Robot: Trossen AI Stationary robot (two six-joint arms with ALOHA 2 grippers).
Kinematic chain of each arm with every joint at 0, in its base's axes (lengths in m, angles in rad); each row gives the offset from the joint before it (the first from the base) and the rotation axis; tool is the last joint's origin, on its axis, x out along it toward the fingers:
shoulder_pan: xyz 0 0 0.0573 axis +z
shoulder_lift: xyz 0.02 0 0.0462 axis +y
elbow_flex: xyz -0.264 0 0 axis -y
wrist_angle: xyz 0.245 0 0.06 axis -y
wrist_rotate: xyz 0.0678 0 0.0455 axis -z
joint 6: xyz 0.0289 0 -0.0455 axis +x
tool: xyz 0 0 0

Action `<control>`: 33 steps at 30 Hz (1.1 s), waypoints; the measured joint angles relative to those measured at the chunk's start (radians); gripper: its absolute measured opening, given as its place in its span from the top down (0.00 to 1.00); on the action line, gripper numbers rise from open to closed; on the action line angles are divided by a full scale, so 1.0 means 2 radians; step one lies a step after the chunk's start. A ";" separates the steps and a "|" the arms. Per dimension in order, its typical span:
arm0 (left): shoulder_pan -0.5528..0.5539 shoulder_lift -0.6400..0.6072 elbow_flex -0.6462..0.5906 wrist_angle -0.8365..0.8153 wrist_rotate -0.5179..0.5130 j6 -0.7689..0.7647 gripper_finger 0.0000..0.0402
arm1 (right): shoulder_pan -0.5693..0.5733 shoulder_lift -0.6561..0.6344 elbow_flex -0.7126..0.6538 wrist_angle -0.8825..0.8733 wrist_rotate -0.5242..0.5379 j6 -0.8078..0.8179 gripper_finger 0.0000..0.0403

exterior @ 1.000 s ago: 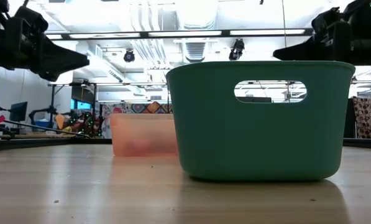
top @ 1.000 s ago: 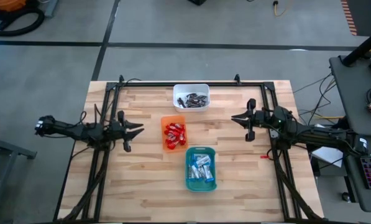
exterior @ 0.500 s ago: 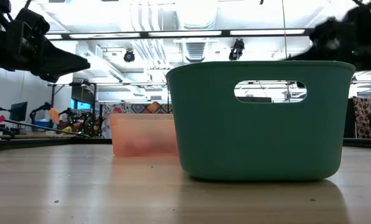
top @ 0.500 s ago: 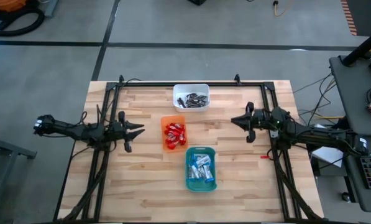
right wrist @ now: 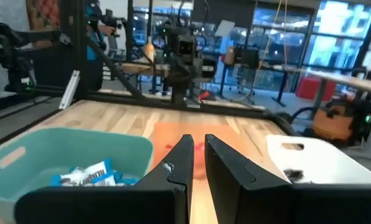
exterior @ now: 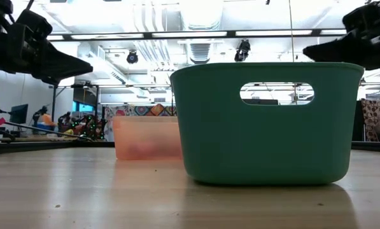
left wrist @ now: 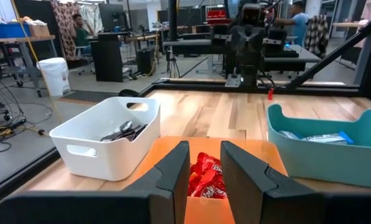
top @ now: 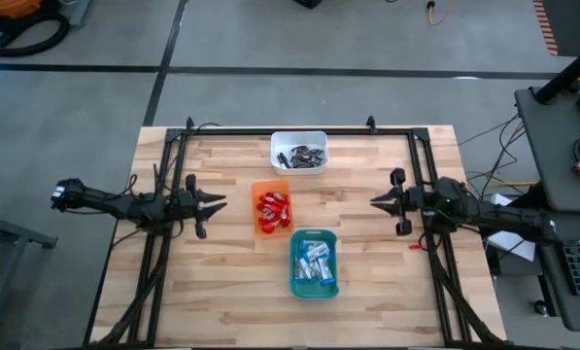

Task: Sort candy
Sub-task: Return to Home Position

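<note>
Right gripper (top: 374, 202) is the only thing that shifted: compared with a second ago it's pulled back toward the right edge of the light wooden slat table (top: 377, 282) and slid a bit toward the near side, so it now hangs above bare wood, well apart from the bins. Its fingers are nearly pressed together, just a sliver between them, pinching nothing. Left gripper (top: 221, 202) hasn't budged, it hovers over the left half of the table, pointing at the middle bin with its fingers a little apart and nothing held. Bins and candy look exactly like before. Nearest is the teal plastic bin (top: 293, 264) with the blue-and-white wrapped candies (top: 315, 264) piled inside. Just behind it, close to its far left corner, is the translucent orange plastic bin (top: 255, 222) holding the red wrapped candies (top: 273, 209). Farthest back, near the far edge of the table, is the white plastic bin (top: 299, 137) with the dark silver-wrapped candies (top: 302, 157) in it. All three bins stand upright in a rough line down the middle between the two arms. From table height the teal bin blocks only the right edge of the orange one, and the white one can't be made out at all.
</note>
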 joint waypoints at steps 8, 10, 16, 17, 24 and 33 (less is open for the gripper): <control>0.000 0.010 0.000 -0.001 0.000 0.000 0.81 | 0.070 -0.031 0.000 0.001 0.057 -0.032 0.92; 0.000 0.013 0.000 -0.001 0.000 0.000 0.81 | 0.077 -0.039 -0.001 0.000 0.067 -0.024 0.92; 0.000 0.018 0.000 0.000 0.000 0.000 0.81 | 0.086 -0.061 -0.001 -0.025 0.068 -0.021 0.92; 0.000 0.019 0.000 0.000 0.000 0.000 0.81 | 0.086 -0.063 -0.001 -0.038 0.068 -0.021 0.92; 0.000 0.020 0.000 -0.001 0.000 0.000 0.81 | 0.086 -0.063 -0.001 -0.074 0.121 0.012 0.92; 0.000 0.021 0.000 -0.001 0.000 0.000 0.81 | 0.080 -0.063 -0.001 -0.076 0.122 0.031 0.92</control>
